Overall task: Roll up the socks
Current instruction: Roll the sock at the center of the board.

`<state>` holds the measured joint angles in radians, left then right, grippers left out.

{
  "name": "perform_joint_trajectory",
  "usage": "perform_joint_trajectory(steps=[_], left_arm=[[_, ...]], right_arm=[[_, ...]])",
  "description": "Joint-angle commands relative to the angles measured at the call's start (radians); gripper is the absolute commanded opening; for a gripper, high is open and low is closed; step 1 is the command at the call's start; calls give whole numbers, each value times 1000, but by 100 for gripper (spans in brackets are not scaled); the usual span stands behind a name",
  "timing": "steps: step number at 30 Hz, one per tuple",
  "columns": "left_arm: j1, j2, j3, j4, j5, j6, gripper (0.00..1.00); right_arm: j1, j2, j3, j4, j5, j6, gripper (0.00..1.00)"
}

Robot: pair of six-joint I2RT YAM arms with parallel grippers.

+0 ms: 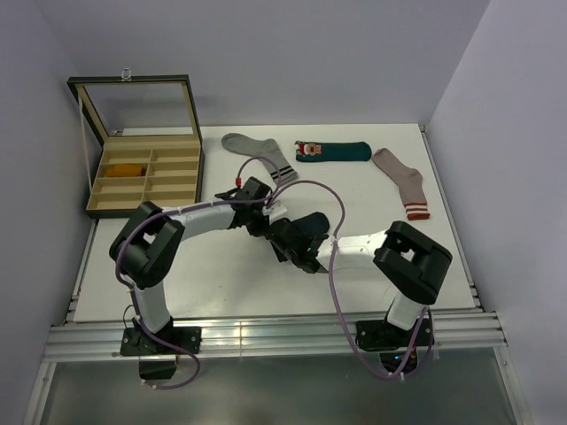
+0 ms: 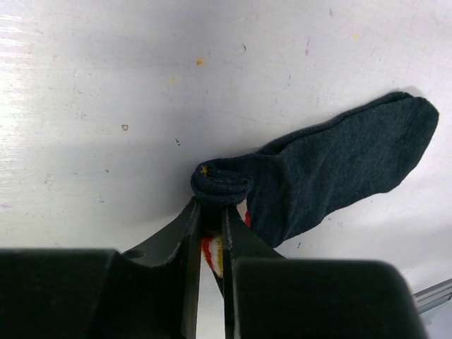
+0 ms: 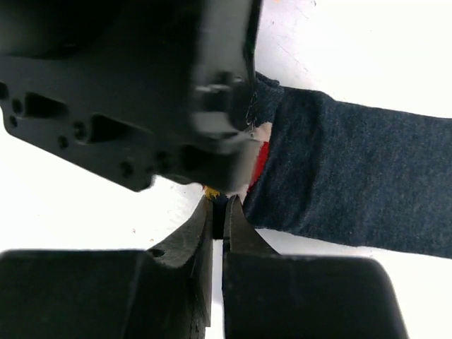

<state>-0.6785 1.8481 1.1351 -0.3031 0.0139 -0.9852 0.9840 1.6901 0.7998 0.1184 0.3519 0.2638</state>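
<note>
Both arms meet in the middle of the table (image 1: 221, 274), right over the navy sock (image 2: 339, 162). In the left wrist view the sock runs from the centre to the upper right, lying flat, with its cuff end bunched into a small roll. The left hand (image 2: 212, 212) is pinched narrow on that roll, and you can see red and white fabric between the fingers. The right hand (image 3: 219, 208) is squeezed all the way closed at the same cuff edge, just under the left hand's body. Can't tell if it's actually got any cloth.

Along the top of the overhead view the teal sock (image 1: 332, 150) lies between a grey sock (image 1: 261, 152) and a pinkish sock (image 1: 403, 181). The mustard sock (image 1: 125, 169) sits in a left compartment of the open box (image 1: 202, 168), upper left.
</note>
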Motion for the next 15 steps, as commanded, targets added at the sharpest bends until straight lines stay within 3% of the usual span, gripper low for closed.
perform_joint_trajectory(steps=[1,2,5,6,8,9,15], left_arm=[[14,-26,-47,-1,-23,-24,12],[22,-53,-70,21,-34,-32,15],[40,-119,-127,67,-54,-62,37],[45,-136,-142,82,-55,-81,51],[60,-185,-196,131,-49,-93,64],[63,-199,-213,177,-40,-101,74],[73,-262,-293,285,-23,-101,77]], right_arm=[[-36,-23,-22,0,-92,60,0],[-75,-35,-37,24,-182,71,0],[-192,-61,-85,76,-434,127,0],[-220,-60,-105,93,-482,140,0],[-270,-47,-122,154,-607,184,0],[-328,-11,-128,177,-740,202,0],[-475,164,-134,400,-1132,385,0]])
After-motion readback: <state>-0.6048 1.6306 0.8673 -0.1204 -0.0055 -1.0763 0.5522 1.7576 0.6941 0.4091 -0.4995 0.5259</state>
